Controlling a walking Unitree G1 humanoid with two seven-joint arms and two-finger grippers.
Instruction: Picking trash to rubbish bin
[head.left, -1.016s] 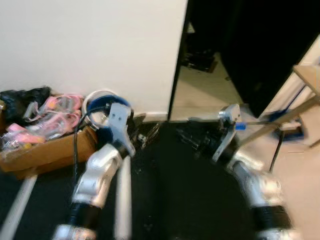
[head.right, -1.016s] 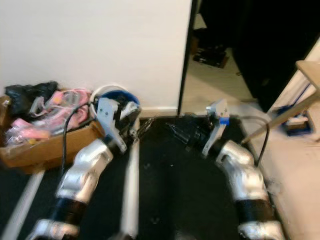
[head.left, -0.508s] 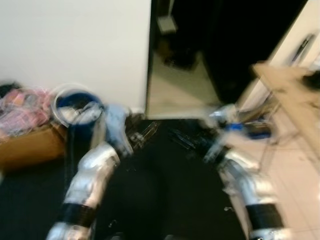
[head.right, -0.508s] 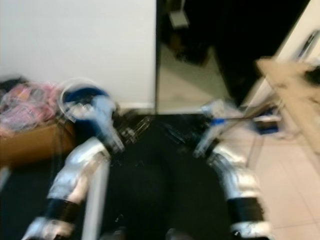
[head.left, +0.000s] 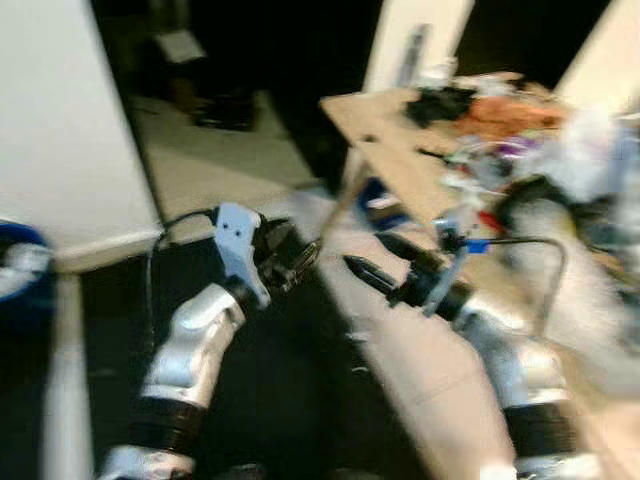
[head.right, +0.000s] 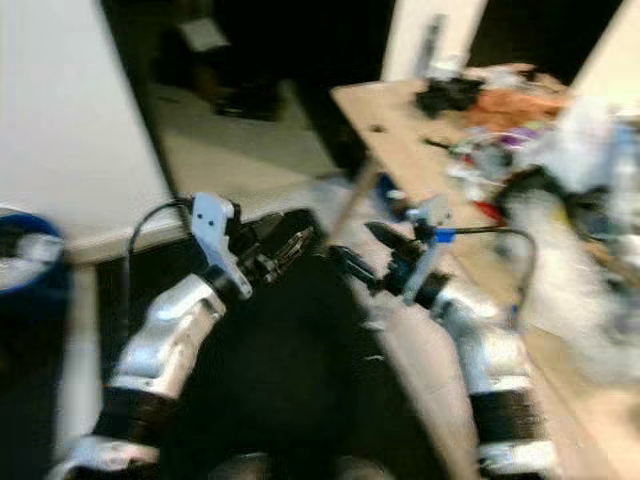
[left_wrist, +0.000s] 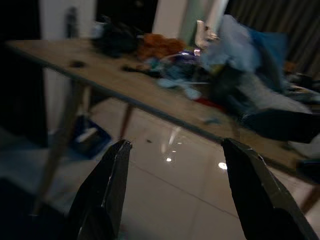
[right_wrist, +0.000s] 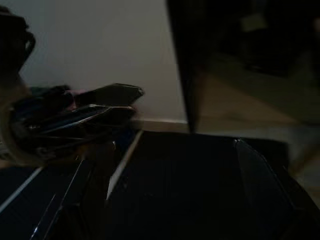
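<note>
Trash (head.left: 520, 125) is seen as a blurred heap of mixed items piled on a wooden counter (head.left: 385, 125), ahead of and to the right of the right end effector (head.left: 362, 271). Individual pieces cannot be told apart; an orange lump, dark objects and pale crumpled material are made out. A blue rubbish bin (head.left: 18, 262) with a pale rim is seen at the far left edge of the head views, well apart from the left end effector (head.left: 300, 258) and on its left, beside a white wall (head.left: 55, 130).

Both end effectors are held out in front at mid height, near each other, above a dark floor mat (head.left: 290, 380) and pale tiles (head.left: 430, 370).

In the left wrist view the left end effector (left_wrist: 172, 185) is shown with its two black fingers (left_wrist: 102, 192) spread wide, nothing between them; beyond them the counter (left_wrist: 125, 82) on slanted wooden legs, the clutter (left_wrist: 200, 55) and glossy tiles (left_wrist: 165, 190) are seen.

In the right wrist view, which is dark, the left end effector (right_wrist: 100, 107) is seen from the side against the wall (right_wrist: 100, 45). The right end effector has its fingers apart.
</note>
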